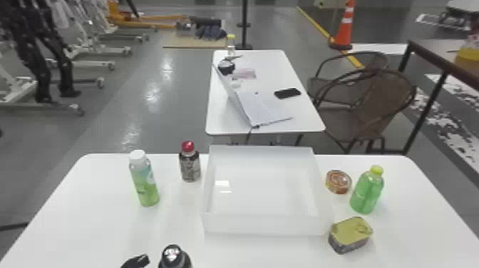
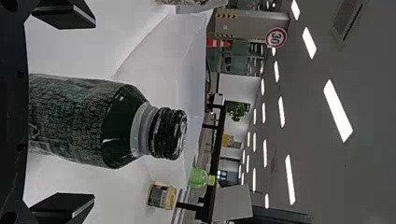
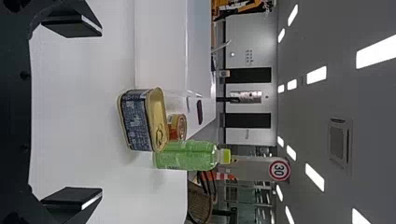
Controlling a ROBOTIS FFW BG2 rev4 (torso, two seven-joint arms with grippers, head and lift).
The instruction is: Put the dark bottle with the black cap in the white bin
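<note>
We are having the dark bottle with the black cap (image 1: 174,259) between the spread fingers of our left end effector (image 1: 136,261).

This bottle is rising upright at the near left of the tabletop (image 1: 71,214), outside the white bin (image 1: 263,226), and we are seeing a gap between it and each finger. Our right end effector (image 3: 100,112) is also having its fingers spread, and it is facing the rectangular tin (image 1: 350,235) at the bin's right. Farther, a round tin (image 1: 338,182) is lying near a yellow-capped green bottle (image 1: 367,192).
</note>
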